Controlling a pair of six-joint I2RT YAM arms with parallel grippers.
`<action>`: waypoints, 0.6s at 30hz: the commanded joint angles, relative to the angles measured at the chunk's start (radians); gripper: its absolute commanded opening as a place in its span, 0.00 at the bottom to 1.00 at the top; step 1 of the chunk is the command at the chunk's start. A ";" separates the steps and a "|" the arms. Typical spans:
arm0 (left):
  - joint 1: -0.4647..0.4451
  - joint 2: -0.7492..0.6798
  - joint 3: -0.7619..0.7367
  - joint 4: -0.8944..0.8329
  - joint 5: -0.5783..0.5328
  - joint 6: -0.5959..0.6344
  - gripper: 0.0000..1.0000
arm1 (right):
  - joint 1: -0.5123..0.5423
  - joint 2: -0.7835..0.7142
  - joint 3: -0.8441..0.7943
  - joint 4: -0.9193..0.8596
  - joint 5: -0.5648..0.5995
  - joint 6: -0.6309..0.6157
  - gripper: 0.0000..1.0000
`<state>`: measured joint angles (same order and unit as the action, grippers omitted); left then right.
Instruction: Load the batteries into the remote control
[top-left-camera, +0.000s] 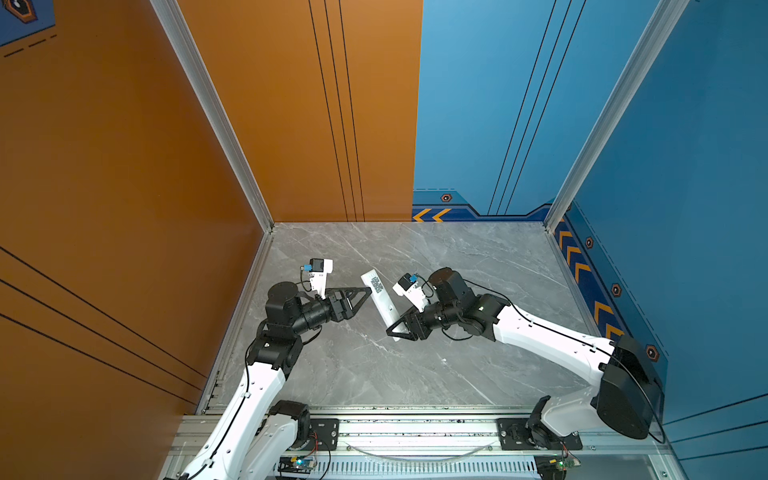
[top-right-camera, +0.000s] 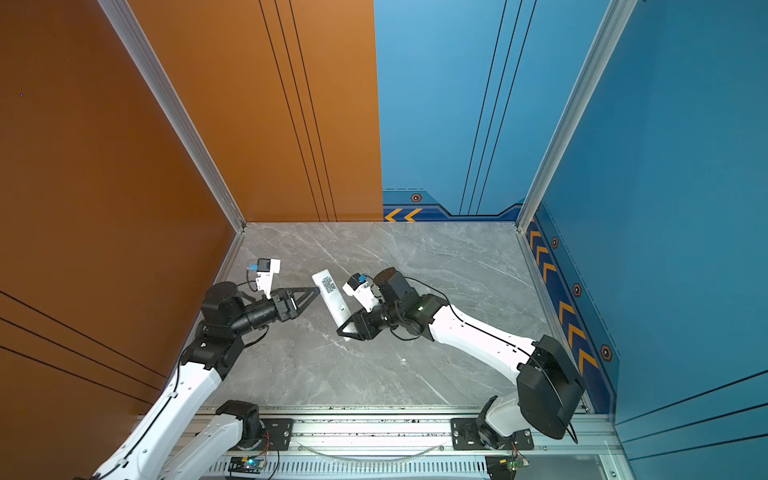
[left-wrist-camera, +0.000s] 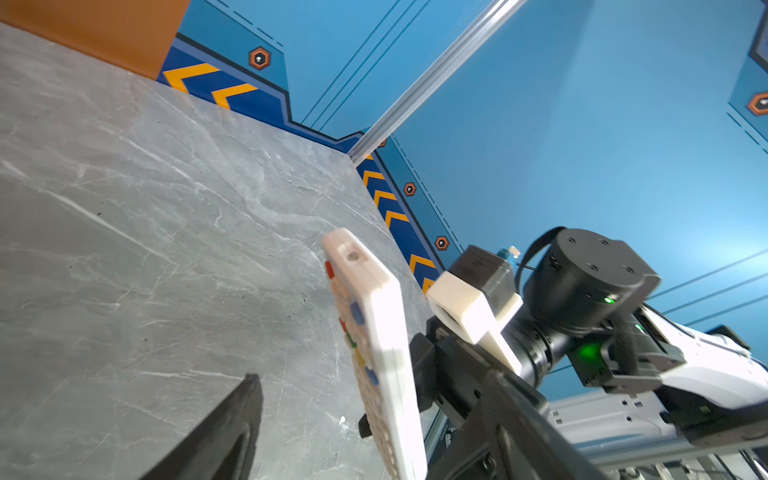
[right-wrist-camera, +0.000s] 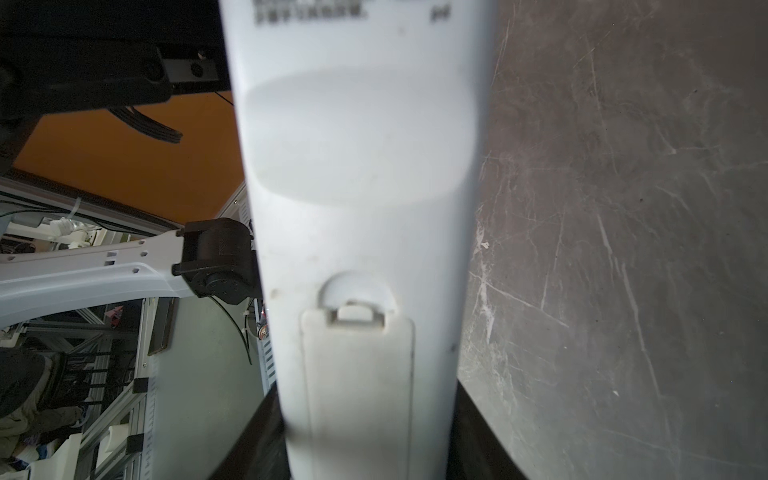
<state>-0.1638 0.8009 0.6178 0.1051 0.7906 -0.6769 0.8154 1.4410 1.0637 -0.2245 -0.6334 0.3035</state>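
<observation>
Right gripper, at centre of both top views, is clamped on the lower end of the remote control, its black fingers pressed against both long edges in the right wrist view. Remote control is raised off the grey marble bench, slanting toward the upper left of the frame, white back with printed label facing up. Battery cover sits closed in that back, latch tab seated. Coloured buttons show on the opposite face in the left wrist view. Left gripper, left of centre, stands with jaws apart and empty, its tips just beside the upper part of the remote control. Batteries do not show in any view.
</observation>
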 joint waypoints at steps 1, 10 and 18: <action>-0.023 -0.018 0.016 0.093 0.089 0.017 0.84 | -0.027 -0.049 -0.026 0.019 -0.100 -0.017 0.10; -0.102 -0.050 -0.009 0.248 0.122 -0.001 0.85 | -0.086 -0.137 -0.068 0.082 -0.245 0.023 0.10; -0.168 -0.045 -0.021 0.378 0.126 -0.029 0.85 | -0.104 -0.214 -0.108 0.229 -0.358 0.100 0.11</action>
<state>-0.3119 0.7574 0.6094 0.3901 0.8845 -0.6903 0.7181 1.2625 0.9730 -0.1081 -0.9112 0.3599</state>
